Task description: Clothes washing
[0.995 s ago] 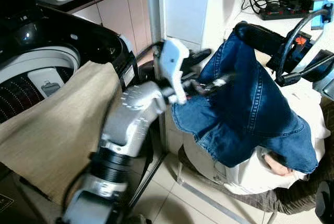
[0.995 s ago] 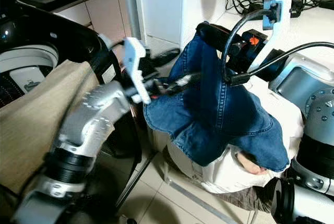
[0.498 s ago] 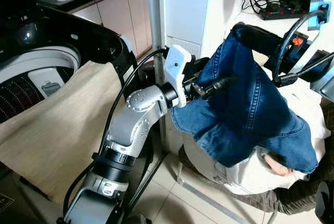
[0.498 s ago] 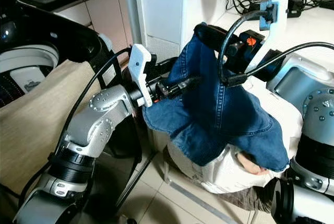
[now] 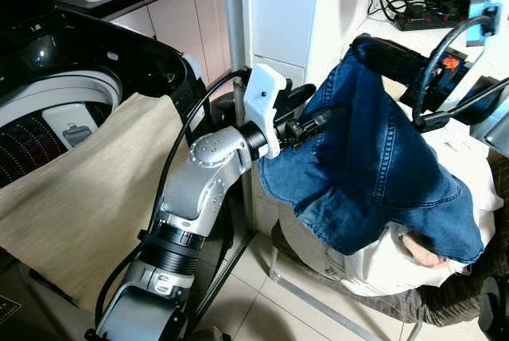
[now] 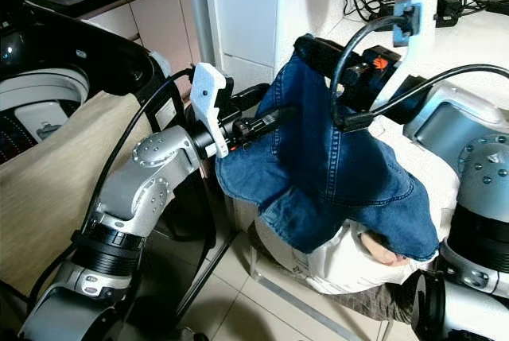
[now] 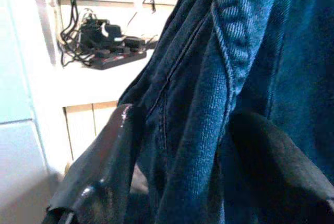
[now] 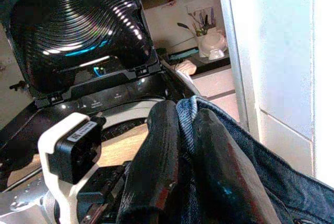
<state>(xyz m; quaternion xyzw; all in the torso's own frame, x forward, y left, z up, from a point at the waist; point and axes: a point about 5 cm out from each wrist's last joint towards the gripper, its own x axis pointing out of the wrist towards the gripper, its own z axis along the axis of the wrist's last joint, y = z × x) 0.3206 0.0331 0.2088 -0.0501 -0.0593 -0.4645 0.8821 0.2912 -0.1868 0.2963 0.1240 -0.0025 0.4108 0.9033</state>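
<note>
R gripper (image 8: 182,145): both black fingers pinched on a fold at top of the blue denim jeans (image 5: 382,166). L gripper (image 5: 306,124): fingers spread, denim seam between them, at jeans' 9 o'clock edge.

Jeans hang in air over white laundry heap (image 5: 374,265) in dark basket (image 5: 445,301).

Est. heavy-ish, limp, non-slip; hold thick seam.

Open black top-load washer (image 5: 71,87) w/ beige cloth (image 5: 87,198) over rim, at 9 o'clock.
</note>
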